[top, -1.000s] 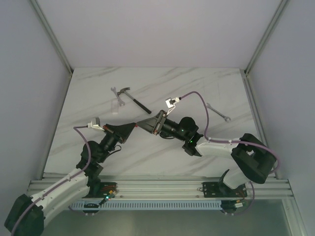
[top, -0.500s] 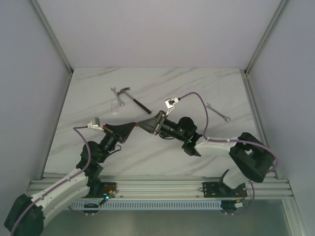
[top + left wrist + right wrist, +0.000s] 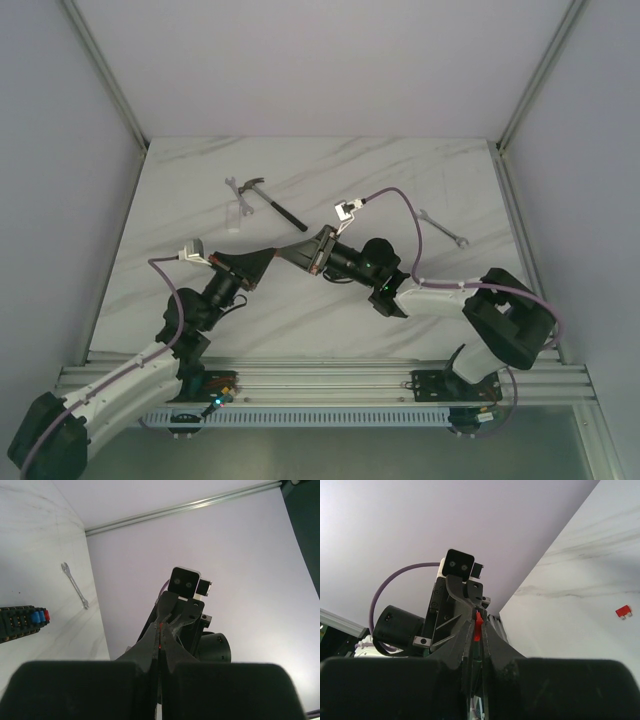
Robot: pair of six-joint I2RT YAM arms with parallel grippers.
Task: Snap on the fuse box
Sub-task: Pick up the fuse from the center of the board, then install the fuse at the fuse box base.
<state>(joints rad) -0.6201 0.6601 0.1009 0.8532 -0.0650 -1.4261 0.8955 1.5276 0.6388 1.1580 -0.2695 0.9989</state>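
Observation:
The fuse box [image 3: 22, 622], a black block with blue and red pieces at its end, lies on the table at the left edge of the left wrist view; the top view does not show it. My left gripper [image 3: 270, 254] and right gripper [image 3: 290, 251] meet tip to tip above the table's middle. A small red fuse [image 3: 478, 625] stands between the right gripper [image 3: 478, 622] fingers, which press on it from both sides. The same red fuse [image 3: 159, 636] shows as a thin sliver inside the shut left gripper [image 3: 160, 625].
A loose red fuse [image 3: 623, 611] lies on the marble. A black-handled hammer [image 3: 268, 198] and a clear plastic piece [image 3: 236, 214] sit at the back left. A small wrench [image 3: 445, 228] lies at the right.
The right gripper's fingers have closed in on the red fuse. Both arms have hardly moved; the right one edged slightly left.

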